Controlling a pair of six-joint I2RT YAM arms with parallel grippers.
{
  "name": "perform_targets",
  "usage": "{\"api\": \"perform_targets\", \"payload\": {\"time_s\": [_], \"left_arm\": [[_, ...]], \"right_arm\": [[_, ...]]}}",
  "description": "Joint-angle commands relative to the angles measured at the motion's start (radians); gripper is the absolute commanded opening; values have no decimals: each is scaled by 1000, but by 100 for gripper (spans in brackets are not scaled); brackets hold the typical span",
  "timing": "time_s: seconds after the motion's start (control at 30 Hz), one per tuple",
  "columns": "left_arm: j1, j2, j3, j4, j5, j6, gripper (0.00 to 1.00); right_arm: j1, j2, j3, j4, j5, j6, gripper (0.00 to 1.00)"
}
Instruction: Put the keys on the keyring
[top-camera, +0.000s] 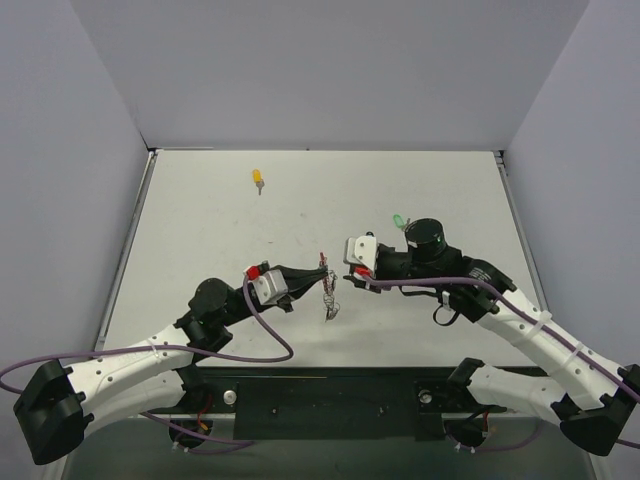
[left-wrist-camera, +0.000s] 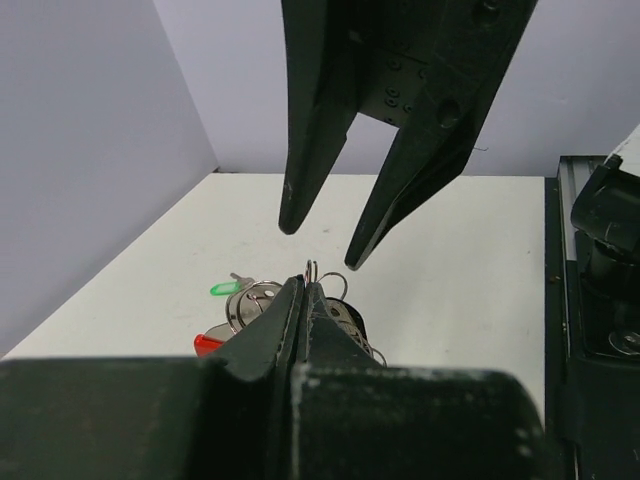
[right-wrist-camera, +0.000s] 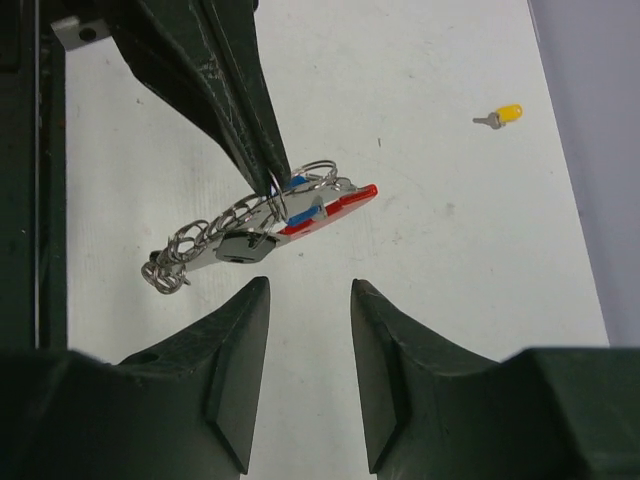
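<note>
Left gripper (left-wrist-camera: 305, 292) pinching tight on silver ring of keyring (right-wrist-camera: 290, 205), holding it hanging above table (top-camera: 200, 220) near centre, chain (right-wrist-camera: 200, 245) dangling. Right gripper (right-wrist-camera: 310, 285) facing it, jaws standing apart, just beside keyring, not touching. Yellow key (top-camera: 258, 178) lying far back left on table. Green key (top-camera: 398, 220) lying beside right arm.

Your left gripper (left-wrist-camera: 304, 292) has its fingers pressed together, the tips pinching a thin silver loop (left-wrist-camera: 312, 268); past them you see a cluster of keys (left-wrist-camera: 250, 302) with a red piece (left-wrist-camera: 207, 345) low on the left; a green-headed key (left-wrist-camera: 222, 289) shows beside it, though you cannot tell if they touch; the right gripper (left-wrist-camera: 322, 245) points down just above, jaws apart, over the white table (left-wrist-camera: 450, 260).
</note>
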Motion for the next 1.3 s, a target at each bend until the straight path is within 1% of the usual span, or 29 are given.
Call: {"api": "perform_targets", "payload": {"time_s": [0.0, 0.1, 0.17, 0.67, 0.8, 0.87, 0.97, 1.1, 1.2, 1.23, 1.27], "left_arm": [[7, 0, 10, 119, 89, -27, 0], [6, 8, 13, 124, 126, -25, 0], [7, 11, 13, 125, 149, -22, 0], [7, 13, 17, 110, 155, -10, 0], [6, 16, 19, 105, 160, -15, 0], [7, 16, 20, 105, 161, -16, 0], [6, 19, 22, 102, 163, -15, 0], [6, 29, 28, 87, 170, -15, 0], [6, 39, 39, 62, 175, -2, 0], [4, 42, 45, 32, 178, 1, 0], [6, 45, 56, 13, 186, 17, 3]], "right_arm": [[-7, 10, 41, 52, -100, 136, 35], [-6, 22, 38, 82, -125, 172, 35], [-6, 31, 38, 92, -137, 175, 33], [-18, 33, 44, 89, -217, 158, 17], [-12, 33, 44, 90, -226, 146, 12], [-11, 33, 41, 86, -229, 140, 5], [-9, 33, 40, 79, -237, 126, 0], [-11, 28, 46, 47, -246, 91, 0], [-12, 25, 60, -28, -248, 33, 0], [-17, 23, 64, -63, -246, 22, 0], [-17, 22, 73, -78, -243, 5, 0]]}}
